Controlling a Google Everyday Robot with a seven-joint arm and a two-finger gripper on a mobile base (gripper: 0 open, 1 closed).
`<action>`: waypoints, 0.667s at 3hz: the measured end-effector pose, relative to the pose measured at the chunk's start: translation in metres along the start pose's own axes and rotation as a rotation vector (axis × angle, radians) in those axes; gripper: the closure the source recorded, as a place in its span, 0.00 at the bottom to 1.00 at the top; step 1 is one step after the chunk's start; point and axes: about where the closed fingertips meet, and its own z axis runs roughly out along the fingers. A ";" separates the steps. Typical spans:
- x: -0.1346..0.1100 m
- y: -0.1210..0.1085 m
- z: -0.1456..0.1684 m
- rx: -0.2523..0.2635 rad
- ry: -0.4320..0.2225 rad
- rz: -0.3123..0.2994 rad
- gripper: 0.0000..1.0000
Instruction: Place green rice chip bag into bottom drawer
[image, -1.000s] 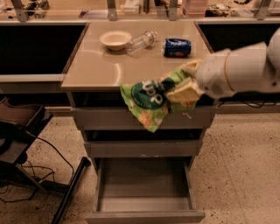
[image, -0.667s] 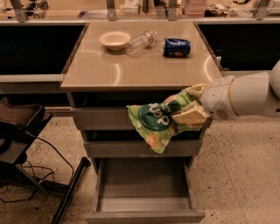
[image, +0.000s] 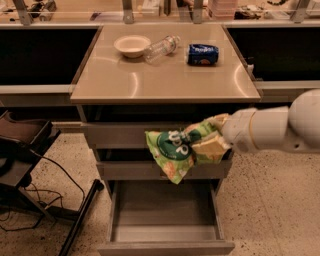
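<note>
Here the gripper hangs in front of the cabinet, level with the two closed upper drawers, on an arm that reaches in from the right. Its fingers are clamped on the right end of the green rice chip bag, which is held in the air and touches nothing else. From the fingers the bag stretches out to the left and sags. Its long axis slants down and leftward, and its lowest corner points at the drawer beneath.

The bottom drawer is pulled out toward the camera, and its grey tray shows nothing inside. It lies straight below the bag, with open air between them. The bag hangs close to the closed drawer fronts, so it looks to be over the rear part of the tray, though how far forward it sits cannot be told from this view.

The coming move is therefore mostly a descent, perhaps with a small shift toward the drawer's front. The bowl, bottle and blue can on the surface are well clear of that path.
</note>
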 end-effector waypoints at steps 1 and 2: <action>0.086 0.027 0.075 -0.046 -0.038 0.172 1.00; 0.162 0.045 0.137 -0.039 -0.050 0.300 1.00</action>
